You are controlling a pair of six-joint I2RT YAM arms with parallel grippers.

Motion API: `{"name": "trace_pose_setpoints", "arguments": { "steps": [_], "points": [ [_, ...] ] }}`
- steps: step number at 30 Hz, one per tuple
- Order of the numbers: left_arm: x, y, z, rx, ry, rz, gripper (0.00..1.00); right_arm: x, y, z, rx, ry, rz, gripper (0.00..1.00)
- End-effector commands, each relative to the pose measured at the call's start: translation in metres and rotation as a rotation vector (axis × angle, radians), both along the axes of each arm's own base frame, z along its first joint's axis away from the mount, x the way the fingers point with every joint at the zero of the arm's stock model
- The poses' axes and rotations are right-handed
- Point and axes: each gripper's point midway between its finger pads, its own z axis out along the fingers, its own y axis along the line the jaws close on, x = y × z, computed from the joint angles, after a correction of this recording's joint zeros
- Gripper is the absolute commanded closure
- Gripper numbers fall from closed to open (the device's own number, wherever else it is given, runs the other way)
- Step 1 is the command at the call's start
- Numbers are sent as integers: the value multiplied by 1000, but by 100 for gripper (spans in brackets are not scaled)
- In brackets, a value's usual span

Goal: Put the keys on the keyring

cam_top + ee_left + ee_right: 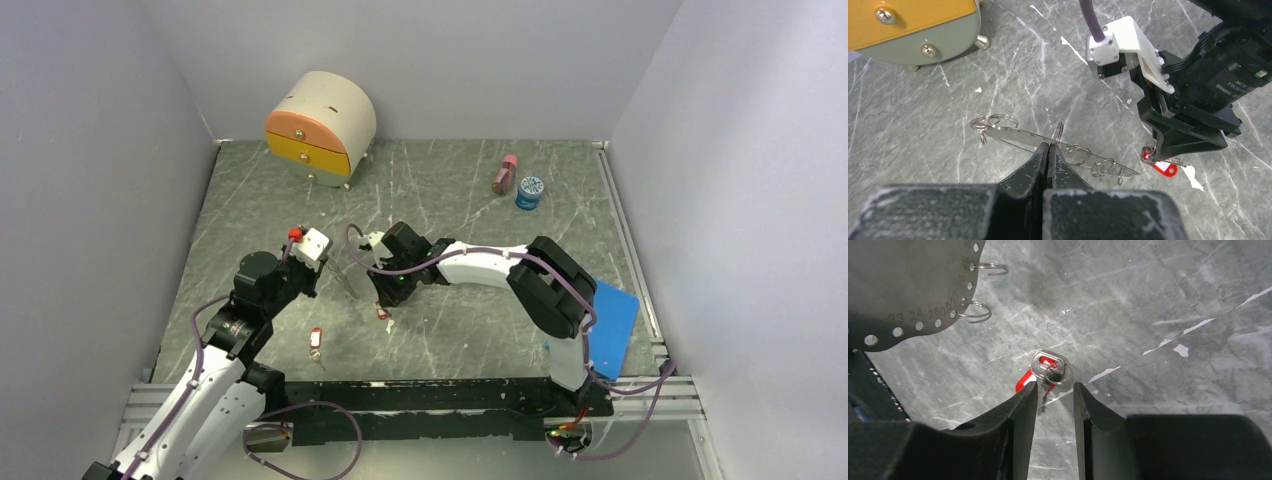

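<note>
While the left gripper [1049, 152] is clamped on the keyring [1013, 134] mid-frame, right gripper [1054, 395] jaws apart, just above a red-tagged key [1048, 367] lying on the surface [1173, 300]

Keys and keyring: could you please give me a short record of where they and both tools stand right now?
keyring: flat perforated metal plate carrying small split rings
left tool: shut on the keyring's edge
right tool: jaws apart, low over the first key
first key: red tag, lying on the table at the right tool's tips
second key: red tag, lying apart on the table, untouched
</note>
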Motion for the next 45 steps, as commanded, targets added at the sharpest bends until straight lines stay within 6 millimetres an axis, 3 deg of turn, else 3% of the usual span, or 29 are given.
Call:
{"name": "trace_pose_setpoints", "arguments": {
  "steps": [1,6,13,25,29,40,45],
  "points": [
    [5,0,32,-14,-89,-2,98,8,21,24,117,66,-61,64],
    [5,0,32,-13,-89,-1,97,11,23,29,185,205,-165,66],
    [5,-1,32,-13,-85,-5,98,21,11,25,177,331,-329,70],
    [4,-1,33,-12,-88,-12,98,2,16,6,152,510,-345,68],
    [4,-2,32,-12,-85,-17,97,7,19,3,170,518,-358,69],
    [3,-3,33,-11,-88,-24,98,18,15,3,154,477,-342,99],
    [3,-5,33,-13,-88,-35,98,28,11,22,180,391,-265,100]
  ]
}}
